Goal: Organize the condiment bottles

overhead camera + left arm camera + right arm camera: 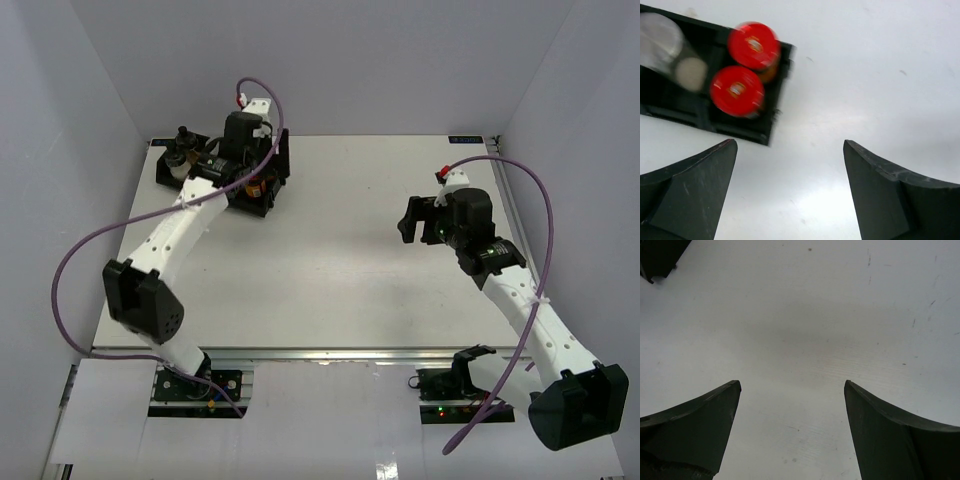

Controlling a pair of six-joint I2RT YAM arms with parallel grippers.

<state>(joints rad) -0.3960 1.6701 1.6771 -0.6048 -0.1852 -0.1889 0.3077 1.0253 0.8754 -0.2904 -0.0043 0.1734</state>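
The black compartmented tray (pixel 163 176) stands at the table's far left. In the left wrist view, two dark-brown jars with red lids (pixel 754 45) (pixel 736 91) stand side by side in the tray's (pixel 747 132) end compartments. Beside them is a blurred clear jar with a pale lid (pixel 661 42). The clear shaker with black top (pixel 183 142) stands at the tray's far left end. My left gripper (pixel 258 180) (pixel 790 143) is open and empty, hovering just right of the tray's end. My right gripper (pixel 408 222) (pixel 792 384) is open and empty over bare table at the right.
White walls close in the table on the left, back and right. The tray's corner (pixel 655 255) shows at the top left of the right wrist view. The left arm and its purple cable (pixel 90 240) cross the table's left side.
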